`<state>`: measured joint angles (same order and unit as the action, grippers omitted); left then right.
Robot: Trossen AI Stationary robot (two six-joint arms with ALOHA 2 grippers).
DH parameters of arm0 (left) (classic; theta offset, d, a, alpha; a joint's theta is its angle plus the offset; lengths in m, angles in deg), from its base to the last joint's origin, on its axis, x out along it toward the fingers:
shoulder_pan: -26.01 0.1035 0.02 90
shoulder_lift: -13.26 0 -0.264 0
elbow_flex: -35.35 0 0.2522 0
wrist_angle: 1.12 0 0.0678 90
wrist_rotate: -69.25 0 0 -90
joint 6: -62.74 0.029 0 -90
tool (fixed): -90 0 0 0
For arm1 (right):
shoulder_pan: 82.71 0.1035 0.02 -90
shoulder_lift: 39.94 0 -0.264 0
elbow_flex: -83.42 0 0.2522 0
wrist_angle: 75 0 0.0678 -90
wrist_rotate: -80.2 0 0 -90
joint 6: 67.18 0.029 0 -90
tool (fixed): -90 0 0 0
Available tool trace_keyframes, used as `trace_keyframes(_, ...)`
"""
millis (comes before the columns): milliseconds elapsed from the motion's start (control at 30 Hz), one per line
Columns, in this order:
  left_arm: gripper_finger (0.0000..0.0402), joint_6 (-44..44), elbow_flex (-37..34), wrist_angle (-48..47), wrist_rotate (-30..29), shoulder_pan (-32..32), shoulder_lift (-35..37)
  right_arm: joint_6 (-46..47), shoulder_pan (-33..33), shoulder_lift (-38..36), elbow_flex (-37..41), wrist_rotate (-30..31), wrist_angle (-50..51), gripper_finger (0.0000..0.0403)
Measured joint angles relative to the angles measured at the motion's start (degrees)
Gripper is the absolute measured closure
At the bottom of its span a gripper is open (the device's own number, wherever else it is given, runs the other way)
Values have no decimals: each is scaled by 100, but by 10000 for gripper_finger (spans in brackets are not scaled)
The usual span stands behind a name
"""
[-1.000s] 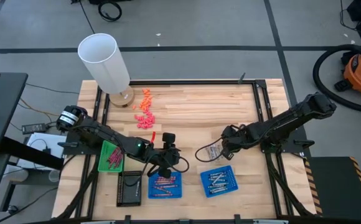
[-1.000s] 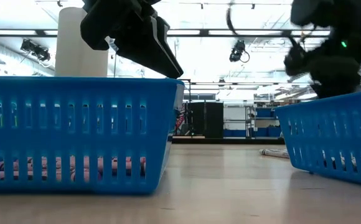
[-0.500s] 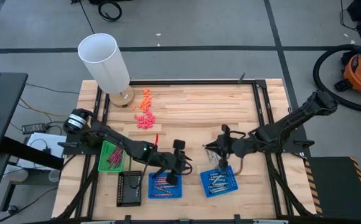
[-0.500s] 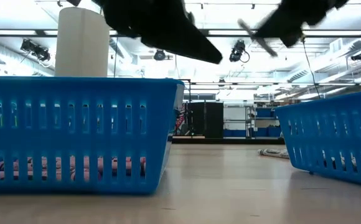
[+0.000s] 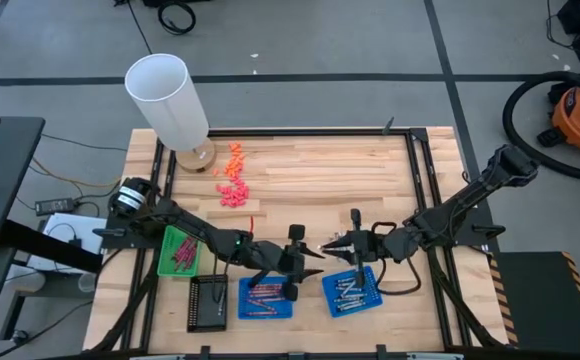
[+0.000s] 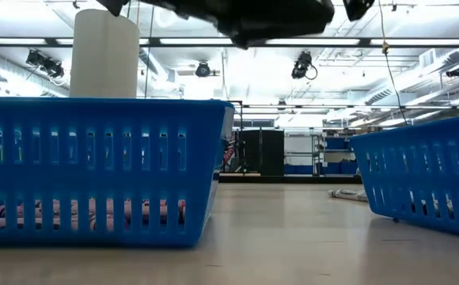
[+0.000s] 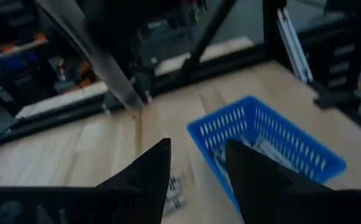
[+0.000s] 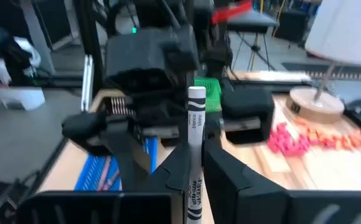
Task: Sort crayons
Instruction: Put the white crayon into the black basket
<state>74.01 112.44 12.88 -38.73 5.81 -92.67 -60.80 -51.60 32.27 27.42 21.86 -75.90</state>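
My right gripper (image 5: 332, 245) hangs above the table's near middle, pointing toward the left edge, shut on a silvery white crayon (image 8: 196, 134). My left gripper (image 5: 310, 256) faces it from the left, open, with nothing between its fingers (image 7: 196, 168). Below them stand a blue tray (image 5: 351, 291) of grey crayons and a blue tray (image 5: 265, 298) of reddish crayons. A green tray (image 5: 180, 250) holds maroon crayons. Loose pink and orange chunks (image 5: 232, 185) lie on the far left of the table. A few grey crayons (image 7: 174, 190) lie on the wood under my right gripper. My right gripper pinches the white crayon's paper-wrapped lower part (image 8: 196, 186) between its two fingers (image 8: 230, 171). The crayon stands upright across the fingers, and its free end (image 8: 196, 93) sticks up above the gripper. It is lifted clear of the table and trays.
A tall white cylinder on a round wooden base (image 5: 170, 100) stands at the far left corner. A black tray (image 5: 207, 302) sits at the near left. A red strip sticks up from my left arm. The two blue trays (image 6: 95, 166) (image 6: 427, 178) fill the low view's sides.
My right gripper has risen, gone toward the table's left and near edges, and tipped from pointing down to nearly level, carrying the white crayon. My left gripper has gone toward the right edge and also tipped up to nearly level.
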Motion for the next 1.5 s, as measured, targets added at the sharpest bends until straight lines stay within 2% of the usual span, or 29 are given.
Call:
trace_keyframes(200,237,-170,0,549,-24,100,0,-180,-4,24,-6,3,-115,357)
trace_keyframes(567,237,-1001,0,505,-41,430,-4,-358,-7,24,-6,-35,-163,357)
trace_keyframes(933,237,-743,0,605,222,423,-4,-506,-11,24,-6,15,-155,357)
trace_keyframes(1100,240,-449,2,967,267,391,-4,-506,-11,24,-6,17,-155,357)
trace_keyframes(1267,266,-269,4,1168,269,384,-4,-506,-11,24,-6,19,-153,357)
trace_keyframes(1500,343,-315,3,1096,269,390,-5,-504,-11,24,-6,24,-144,357)
